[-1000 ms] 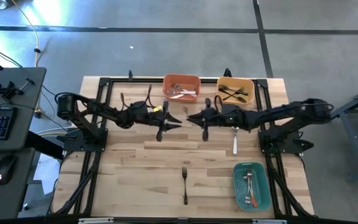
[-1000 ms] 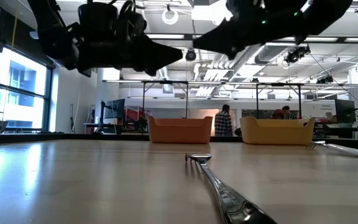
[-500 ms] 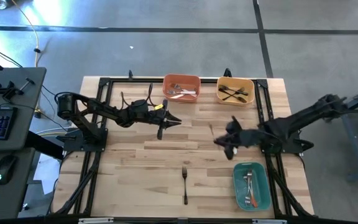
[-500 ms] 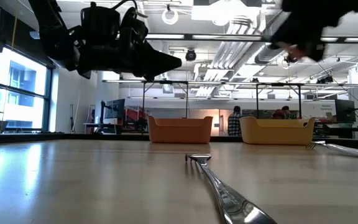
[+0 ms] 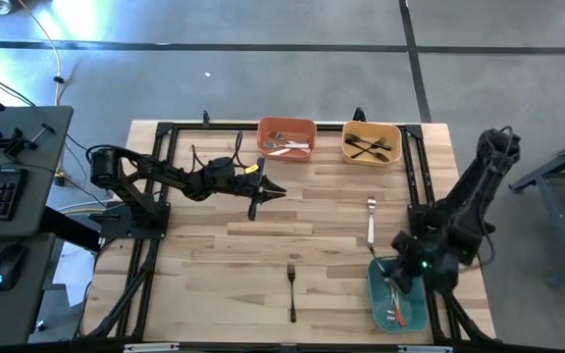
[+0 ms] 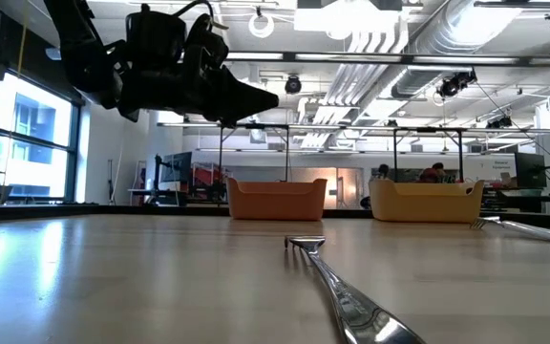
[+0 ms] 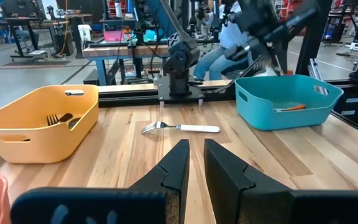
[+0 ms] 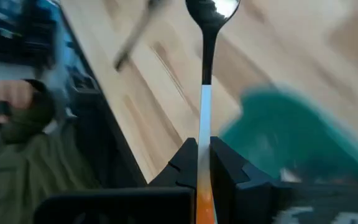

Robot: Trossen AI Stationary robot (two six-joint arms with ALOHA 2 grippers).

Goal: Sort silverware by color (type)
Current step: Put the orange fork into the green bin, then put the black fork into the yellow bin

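Silverware is on the move: the right gripper (image 8: 202, 149) has one piece (image 8: 205, 99) pinched tight between its fingers, with the red-orange end of the handle down by the fingers and the shiny metal head sticking out in front. A second ago this gripper was up in the middle of the table, right next to the left gripper (image 5: 260, 193). Since then it has swung all the way over to the teal bin (image 5: 371, 294) at the near right of the table, and it now hangs just over that bin's rim. The bin already has a few pieces in it, and at least one has a red-orange handle, so I think this is the right home for the piece and the next job is just to let go over the bin. The left gripper has not moved from its spot near the orange bin (image 5: 261, 137). Its fingers have come closer together, with only a thin gap left, and they hold nothing. Maybe it passed the piece across, but I cannot be sure. Two forks are not sorted yet and lie where they did before. A white-handled fork (image 5: 370, 221) lies flat on the wood between the yellow bin (image 5: 398, 142) and the teal bin. A dark fork (image 5: 291, 284) lies alone near the front middle of the table.
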